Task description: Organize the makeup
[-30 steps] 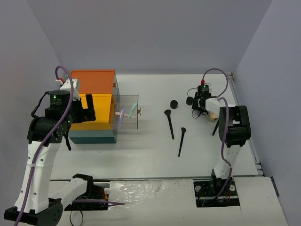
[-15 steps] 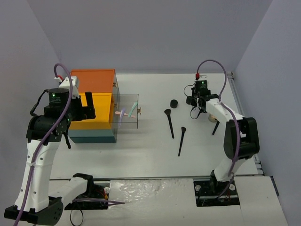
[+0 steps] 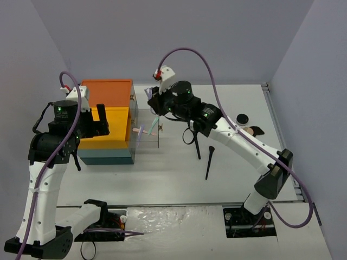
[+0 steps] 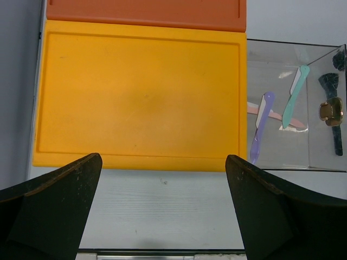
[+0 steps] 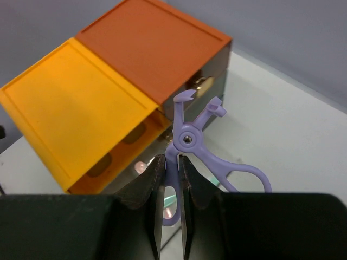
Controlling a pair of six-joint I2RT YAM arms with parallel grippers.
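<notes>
Makeup found part stowed, part loose. Lying in the clear tray (image 3: 146, 142), left of centre in the overhead view beside the orange-topped box (image 3: 105, 92): teal stick (image 4: 293, 97), lilac stick (image 4: 262, 125), pink stick (image 4: 274, 115). Lying loose on the table (image 3: 162, 173), right of centre: black brushes (image 3: 196, 143), two in number; at far right, round black jar (image 3: 242, 118) with beige puff (image 3: 251, 130) just beside it. Changed within the last second: right gripper (image 5: 171, 161) carried from the jars at right across to upper centre, above the tray's far edge. Fingers clamped on one handle of the lilac loop (image 5: 187, 140), its curved head pointing away from them, box and tray below in the wrist view. Judged a delivery in progress, with release into the tray called for next; not yet done. Left gripper (image 4: 162, 162) unmoved over the yellow lid (image 4: 141, 97), fingers wide apart, holding nothing. Remaining by this reckoning: brushes, jar, puff.
</notes>
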